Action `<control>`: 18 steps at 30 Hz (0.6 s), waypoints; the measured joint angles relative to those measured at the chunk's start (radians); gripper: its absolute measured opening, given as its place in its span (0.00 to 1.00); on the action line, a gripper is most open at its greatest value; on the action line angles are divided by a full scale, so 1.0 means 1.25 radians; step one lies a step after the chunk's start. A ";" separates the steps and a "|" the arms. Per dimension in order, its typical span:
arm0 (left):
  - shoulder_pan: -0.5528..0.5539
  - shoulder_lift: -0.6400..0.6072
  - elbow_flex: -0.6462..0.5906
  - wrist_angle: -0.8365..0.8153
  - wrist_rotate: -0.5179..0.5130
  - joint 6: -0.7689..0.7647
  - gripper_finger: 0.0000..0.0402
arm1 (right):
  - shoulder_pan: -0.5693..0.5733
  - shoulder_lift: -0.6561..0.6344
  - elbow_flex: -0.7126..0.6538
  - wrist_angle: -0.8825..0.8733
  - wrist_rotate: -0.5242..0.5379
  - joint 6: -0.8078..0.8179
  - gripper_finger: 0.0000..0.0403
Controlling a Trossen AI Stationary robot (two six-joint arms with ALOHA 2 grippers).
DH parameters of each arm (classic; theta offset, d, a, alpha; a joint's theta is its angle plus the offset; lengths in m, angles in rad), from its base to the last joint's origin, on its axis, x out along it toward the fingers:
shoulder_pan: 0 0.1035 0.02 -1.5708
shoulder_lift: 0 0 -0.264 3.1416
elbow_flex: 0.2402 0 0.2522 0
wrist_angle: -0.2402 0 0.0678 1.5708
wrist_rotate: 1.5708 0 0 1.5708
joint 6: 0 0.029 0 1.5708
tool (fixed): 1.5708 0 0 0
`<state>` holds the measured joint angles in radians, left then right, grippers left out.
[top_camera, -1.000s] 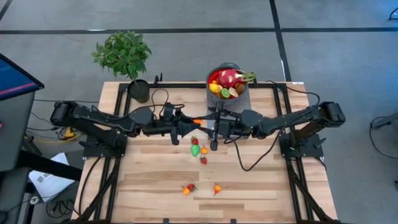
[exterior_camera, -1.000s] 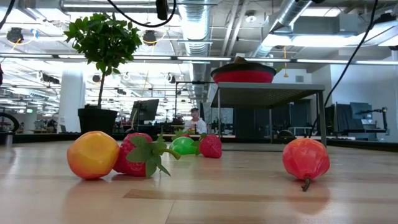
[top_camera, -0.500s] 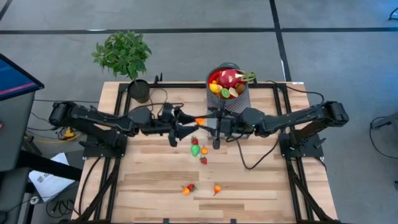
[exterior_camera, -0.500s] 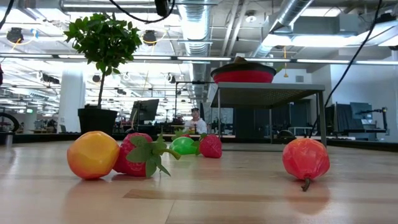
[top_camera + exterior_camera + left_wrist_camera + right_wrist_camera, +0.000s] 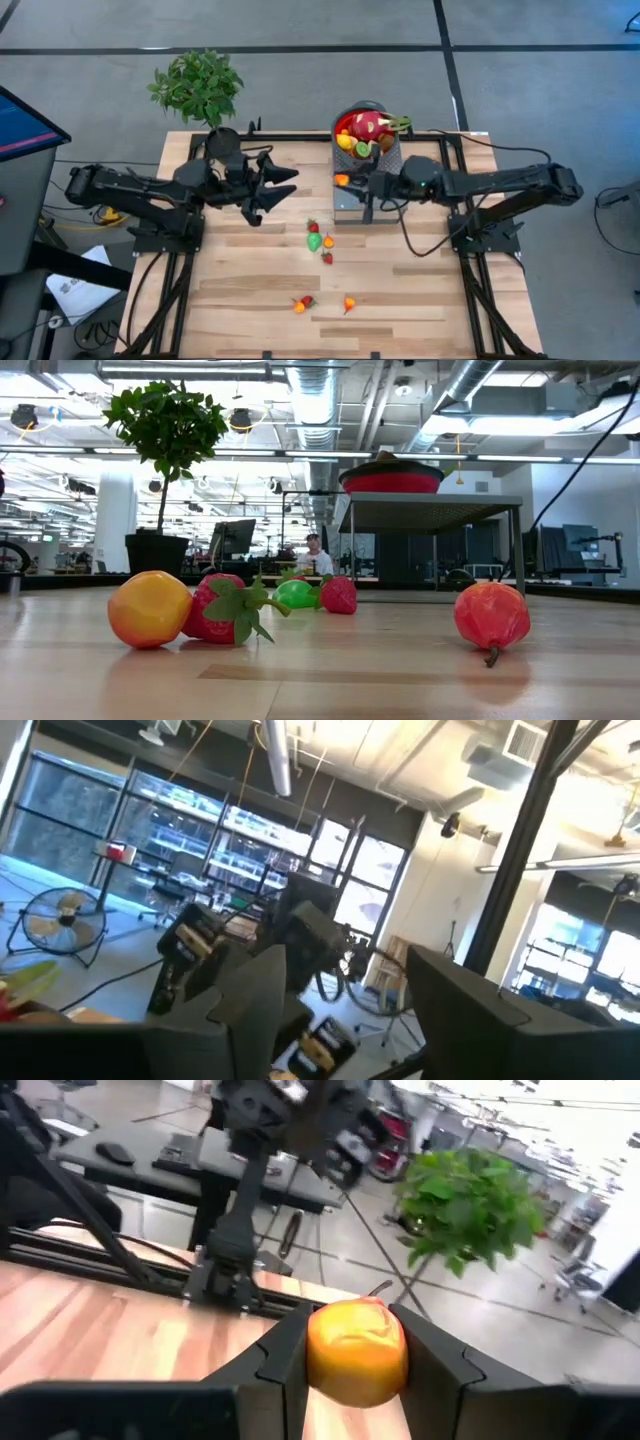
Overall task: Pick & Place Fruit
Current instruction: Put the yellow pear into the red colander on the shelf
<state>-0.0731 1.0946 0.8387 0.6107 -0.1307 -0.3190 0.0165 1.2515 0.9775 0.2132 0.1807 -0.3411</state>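
Note:
My right gripper (image 5: 357, 1370) is shut on a small orange-yellow fruit (image 5: 357, 1352), held in the air just in front of the raised red bowl (image 5: 339, 127). The bowl holds a pink dragon fruit (image 5: 366, 126) and other small fruit. My left gripper (image 5: 277, 194) hangs open and empty over the table's far left part, fingers (image 5: 262, 992) apart. Several toy fruits lie on the wood: a strawberry (image 5: 313, 227), a green one (image 5: 315, 241), a small orange one (image 5: 328, 241), and an orange and strawberry pair (image 5: 150, 608) nearer the front. My right gripper pinches the orange-yellow fruit's two opposite sides (image 5: 318, 1355) between its two fingers (image 5: 283, 1363). The fingers run about level and come from the table's right. The fruit (image 5: 342, 180) sits at the fingers' free ends, lifted clear of the table.
The red bowl (image 5: 391, 482) stands on a raised grey stand (image 5: 430, 510) at the table's far middle. A potted plant (image 5: 198, 85) stands at the far left corner. A red fruit with a stem (image 5: 491, 615) lies near the front edge. Bare wood lies at the front left and right.
Both grippers met at the table's middle around the orange fruit. My left gripper has opened, let go and drawn back up toward the table's left. My right gripper, still shut on the fruit, has carried it toward the far edge and the bowl.

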 joint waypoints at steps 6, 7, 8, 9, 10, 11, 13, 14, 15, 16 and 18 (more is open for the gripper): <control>0.000 -0.002 0.000 -0.002 0.001 0.037 0.48 | -0.076 -0.047 0.000 -0.092 0.003 0.017 0.28; 0.000 -0.002 0.000 -0.002 0.001 0.037 0.48 | -0.091 -0.056 0.000 -0.109 0.003 0.028 0.28; 0.000 -0.002 0.000 -0.002 0.001 0.037 0.48 | -0.105 -0.063 0.000 -0.128 0.003 0.041 0.28; 0.000 -0.002 0.000 -0.002 0.001 0.037 0.48 | -0.121 -0.070 0.000 -0.147 0.003 0.051 0.28; 0.000 -0.002 0.000 -0.002 0.001 0.037 0.47 | -0.137 -0.077 0.000 -0.166 0.002 0.061 0.28; 0.000 -0.002 0.000 -0.002 0.001 0.037 0.47 | -0.152 -0.081 0.000 -0.184 0.002 0.069 0.28; 0.000 -0.002 0.000 -0.002 0.001 0.037 0.48 | -0.184 -0.087 0.000 -0.209 0.003 0.079 0.28; 0.000 -0.002 0.000 -0.002 0.001 0.037 0.48 | -0.200 -0.089 0.000 -0.214 0.003 0.084 0.28; 0.000 -0.002 0.000 -0.002 0.001 0.037 0.48 | -0.215 -0.090 0.000 -0.215 0.003 0.086 0.28; 0.000 -0.002 0.000 -0.002 0.002 0.037 0.48 | -0.230 -0.090 0.000 -0.215 0.003 0.088 0.28; 0.000 -0.002 -0.001 -0.003 0.003 0.037 0.48 | -0.258 -0.090 0.000 -0.215 0.003 0.088 0.28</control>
<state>-0.0734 1.0920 0.8380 0.6075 -0.1273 -0.2726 -0.3064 1.1389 0.9775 -0.0555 0.1841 -0.2308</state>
